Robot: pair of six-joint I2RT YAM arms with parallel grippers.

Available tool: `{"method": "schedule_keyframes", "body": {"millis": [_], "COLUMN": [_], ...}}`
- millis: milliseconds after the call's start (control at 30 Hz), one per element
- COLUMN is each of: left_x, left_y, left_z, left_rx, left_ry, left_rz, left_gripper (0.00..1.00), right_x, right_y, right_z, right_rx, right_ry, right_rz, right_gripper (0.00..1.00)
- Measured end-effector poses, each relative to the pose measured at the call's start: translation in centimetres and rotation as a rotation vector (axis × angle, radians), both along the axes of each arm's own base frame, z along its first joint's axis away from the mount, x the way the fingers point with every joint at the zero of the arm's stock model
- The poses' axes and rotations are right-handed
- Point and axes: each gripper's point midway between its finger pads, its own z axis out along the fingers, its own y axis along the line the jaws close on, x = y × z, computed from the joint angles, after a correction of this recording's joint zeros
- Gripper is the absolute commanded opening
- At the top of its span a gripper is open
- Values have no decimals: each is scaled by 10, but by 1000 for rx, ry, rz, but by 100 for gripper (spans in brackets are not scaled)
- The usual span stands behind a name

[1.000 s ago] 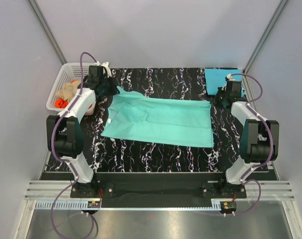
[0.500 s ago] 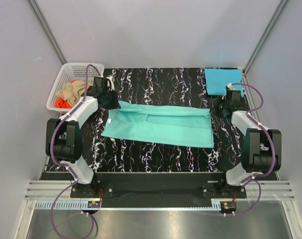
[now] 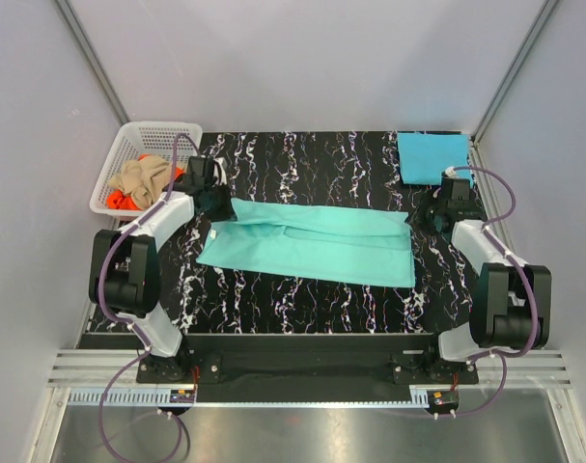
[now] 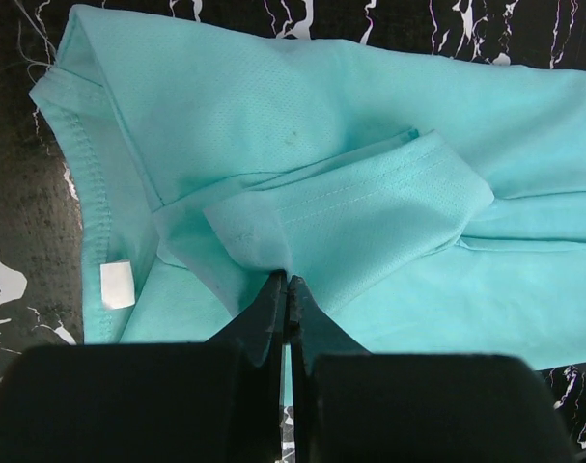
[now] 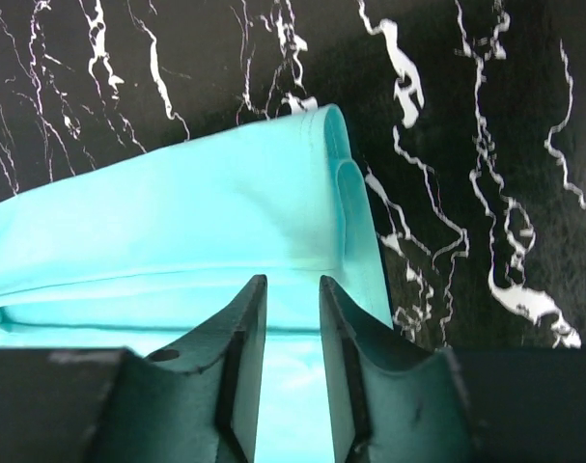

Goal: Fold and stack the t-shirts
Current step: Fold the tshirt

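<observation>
Marbled table [image 3: 302, 154]: mint shirt [image 3: 312, 241] between basket [image 3: 143, 128], sky-blue shirt [image 3: 432, 156]

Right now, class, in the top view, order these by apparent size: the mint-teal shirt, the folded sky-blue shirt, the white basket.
1. mint-teal shirt, clearly largest
2. white basket
3. sky-blue shirt, smallest

A mint-teal short-sleeved cloth t-shirt [image 3: 312, 246] lies partly folded on the black white-veined marbled table [image 3: 302, 299], with the left gripper [image 3: 218, 208] at its far left corner and the right gripper [image 3: 420, 218] at its far right corner. Beyond that right corner lies a folded sky-blue cloth t-shirt [image 3: 432, 156]. Left of the teal shirt stands a white plastic lattice basket [image 3: 124, 152] holding tan cloth [image 3: 143, 177] and orange cloth [image 3: 114, 201].
</observation>
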Motion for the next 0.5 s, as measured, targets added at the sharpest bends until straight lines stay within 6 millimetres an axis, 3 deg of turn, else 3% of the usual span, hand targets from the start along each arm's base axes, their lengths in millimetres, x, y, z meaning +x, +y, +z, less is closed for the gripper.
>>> {"method": "schedule_keyframes", "body": {"millis": [133, 333, 500], "left_x": [-3, -6, -7], "left_y": [-1, 0, 1], "left_z": [-1, -4, -4], "left_rx": [4, 16, 18], "left_ry": [9, 25, 26], "left_rz": [-3, 0, 2], "left_gripper": [0, 0, 0], "right_x": [-9, -15, -17], "right_y": [3, 4, 0], "right_z": [1, 5, -9], "right_rx": [47, 117, 118], "right_ry": [49, 134, 204], "right_rz": [-46, -155, -214], "right_gripper": [42, 42, 43]}}
